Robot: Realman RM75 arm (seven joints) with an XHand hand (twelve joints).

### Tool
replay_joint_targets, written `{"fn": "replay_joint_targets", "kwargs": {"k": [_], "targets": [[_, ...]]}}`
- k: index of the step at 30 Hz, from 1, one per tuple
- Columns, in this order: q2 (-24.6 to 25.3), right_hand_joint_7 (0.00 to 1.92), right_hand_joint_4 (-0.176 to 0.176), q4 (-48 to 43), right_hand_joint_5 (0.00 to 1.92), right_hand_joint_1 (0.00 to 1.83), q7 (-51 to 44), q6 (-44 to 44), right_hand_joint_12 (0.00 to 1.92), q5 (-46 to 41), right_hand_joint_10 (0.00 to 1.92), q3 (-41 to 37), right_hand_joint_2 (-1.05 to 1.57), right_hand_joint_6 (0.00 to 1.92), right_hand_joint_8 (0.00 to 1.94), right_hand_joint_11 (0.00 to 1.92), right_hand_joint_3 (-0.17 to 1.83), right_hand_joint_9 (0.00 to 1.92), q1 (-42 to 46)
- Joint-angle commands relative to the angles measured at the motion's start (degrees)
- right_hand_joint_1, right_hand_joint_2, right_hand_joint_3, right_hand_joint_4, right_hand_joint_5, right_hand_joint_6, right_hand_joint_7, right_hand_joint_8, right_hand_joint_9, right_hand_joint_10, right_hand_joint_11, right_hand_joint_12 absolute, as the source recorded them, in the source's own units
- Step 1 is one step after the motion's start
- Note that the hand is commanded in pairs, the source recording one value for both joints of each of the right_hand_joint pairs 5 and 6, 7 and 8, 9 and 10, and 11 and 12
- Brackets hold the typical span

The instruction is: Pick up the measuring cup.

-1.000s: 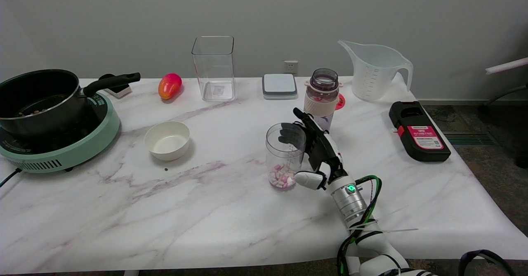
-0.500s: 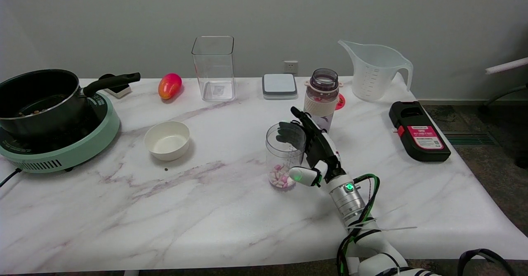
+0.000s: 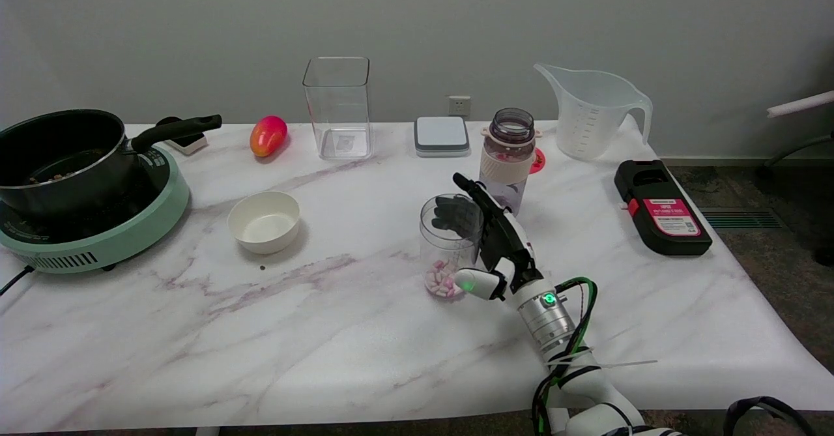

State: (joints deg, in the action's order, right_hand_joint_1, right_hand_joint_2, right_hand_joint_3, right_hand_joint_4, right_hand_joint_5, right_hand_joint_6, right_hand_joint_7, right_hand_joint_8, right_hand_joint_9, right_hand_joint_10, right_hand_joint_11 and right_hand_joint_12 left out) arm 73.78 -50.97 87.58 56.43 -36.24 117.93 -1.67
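The cup (image 3: 448, 246) stood mid-frame on the table (image 3: 326, 332), unlifted; the right hand (image 3: 492, 240) cupped it, grip unclear.

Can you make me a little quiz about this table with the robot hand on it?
1. True or false: the small clear cup with the pink and white bits in it is lying on its side.
2. What colour is the bowl near the pot?
   A. white  B. blue  C. black
3. Fill in: the robot's right hand has its fingers around the small clear ____.

Key
1. False, it stands upright on the table.
2. A, white.
3. cup. The thumb is at its near side, and the dark fingers show through its wall.
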Motion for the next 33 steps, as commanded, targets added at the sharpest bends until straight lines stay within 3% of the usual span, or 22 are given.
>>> {"fn": "replay_joint_targets", "kwargs": {"k": [1,7,10,18,27,28,29,31,33], "targets": [[-0.1,0.6,0.0,-1.3,0.25,1.24,0.0,-0.8,0.62,0.6,0.6,0.1,-0.59,0.25,0.6,0.62,1.2,0.6,0.9],[-0.1,0.65,0.0,-1.9,0.39,1.26,0.0,-1.8,0.61,0.6,0.62,0.1,-0.41,0.39,0.65,0.61,1.09,0.62,0.9],[-0.1,0.75,0.0,-1.9,0.51,1.29,0.0,-2.1,0.7,0.6,0.64,0.1,-0.22,0.51,0.75,0.7,0.99,0.64,0.9],[-0.2,0.95,0.0,-1.3,0.66,1.33,-0.6,-2.9,0.86,0.3,0.93,-0.7,0.24,0.66,0.95,0.86,0.77,0.93,0.8],[-0.1,1.08,0.0,-2.0,0.76,1.32,0.0,-2.5,0.87,0.3,1.03,-0.5,0.43,0.76,1.08,0.87,0.61,1.03,0.7],[-0.2,1.11,0.0,-2.0,0.8,1.31,0.0,-2.5,0.86,0.3,1.05,-0.5,0.43,0.8,1.11,0.86,0.61,1.05,0.7],[0.7,1.14,0.0,-7.8,0.88,1.33,6.3,1.4,0.87,1.5,1.07,5.7,0.44,0.88,1.14,0.87,0.64,1.07,0.9],[-0.4,1.23,0.0,-2.0,1.04,1.29,0.0,-2.1,0.91,0.3,1.14,-0.6,0.48,1.04,1.23,0.91,0.68,1.14,0.7],[-0.5,1.33,0.0,-2.0,1.19,1.27,0.0,-1.8,0.98,0.3,1.21,-0.6,0.58,1.19,1.33,0.98,0.67,1.21,0.7]]}}
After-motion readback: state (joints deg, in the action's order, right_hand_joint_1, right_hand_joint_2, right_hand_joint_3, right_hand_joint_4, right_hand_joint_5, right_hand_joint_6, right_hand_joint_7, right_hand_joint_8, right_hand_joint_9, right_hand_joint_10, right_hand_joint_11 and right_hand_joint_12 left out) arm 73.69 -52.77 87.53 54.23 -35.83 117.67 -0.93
